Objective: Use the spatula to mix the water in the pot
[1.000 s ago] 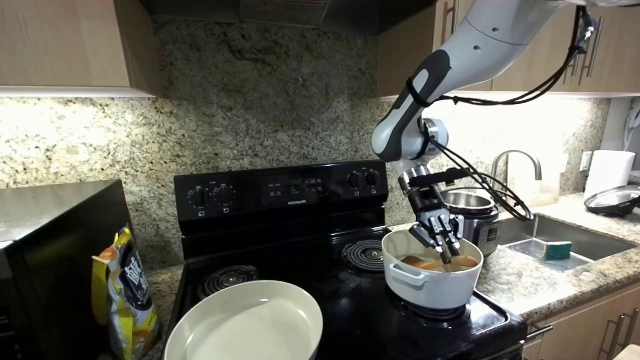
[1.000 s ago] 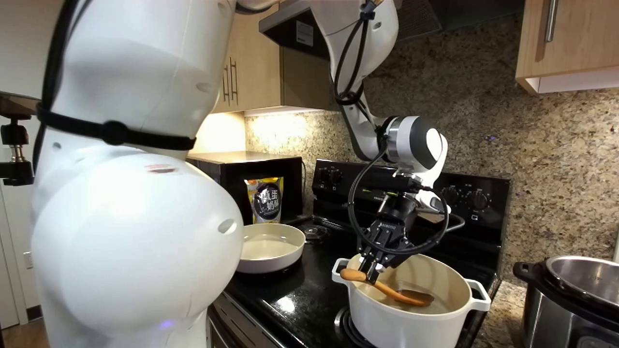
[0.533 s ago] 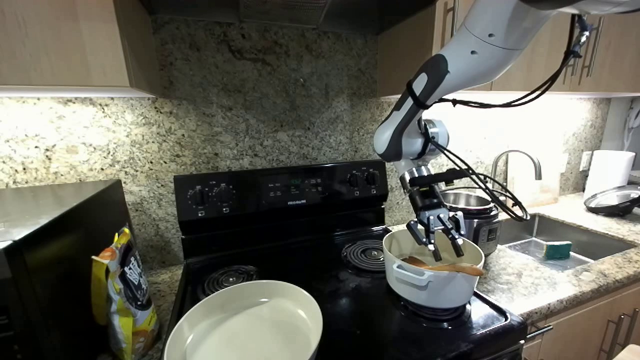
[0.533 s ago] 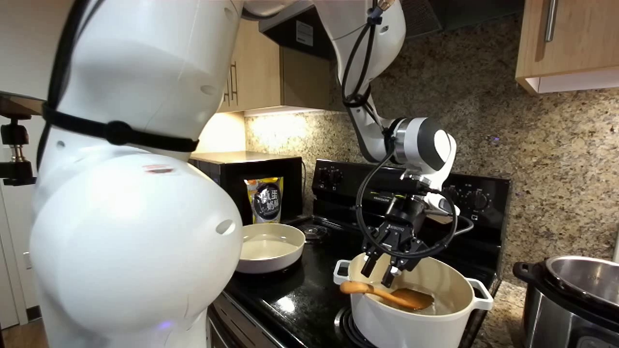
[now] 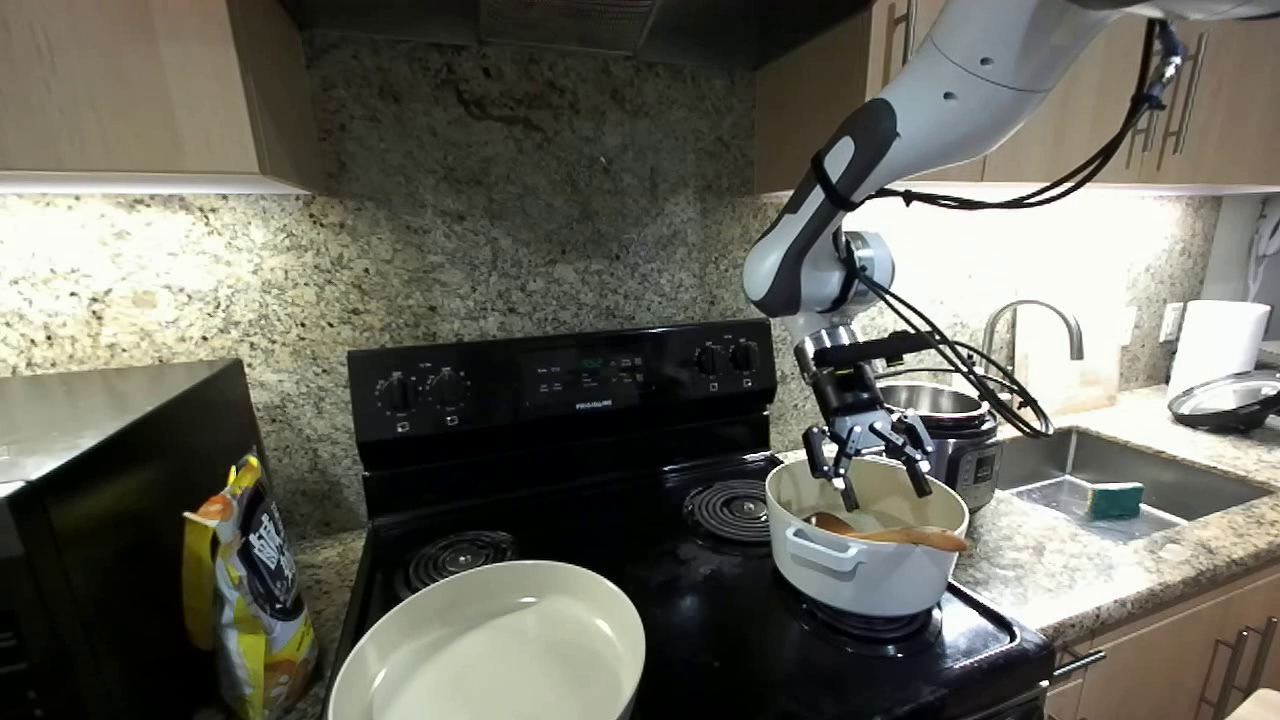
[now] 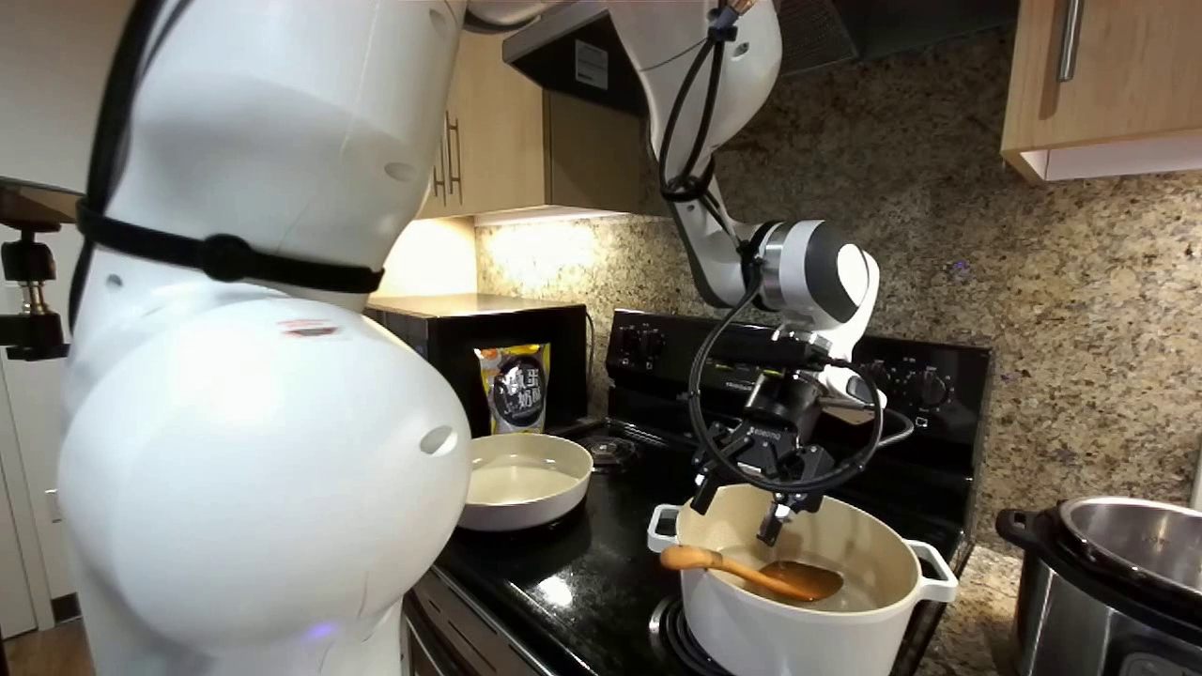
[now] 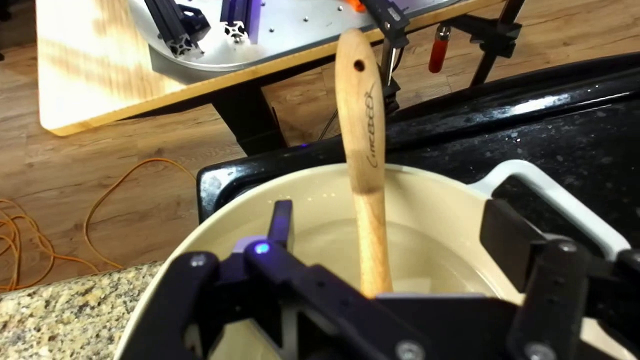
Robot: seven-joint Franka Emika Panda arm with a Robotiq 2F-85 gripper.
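Wrist view is showing the slim, light tan wooden spatula [image 7: 369, 130] leaning over the rim of the wide, low, white round pot [image 7: 315, 200], its long axis running outward through the gap between the black, jointed fingers [image 7: 509, 240] and roughly across the line joining them. The fingers are standing wide apart and gripping nothing. In both exterior views they are hanging over the pot, above the spatula and not touching it; its broad end [image 6: 806, 580] is lying low inside, apparently in the clear water [image 7: 440, 260], while its handle [image 6: 690, 558] is pointing out past the rim. Grasping it would likely be calling for a move down and outward along that axis, with little turning.
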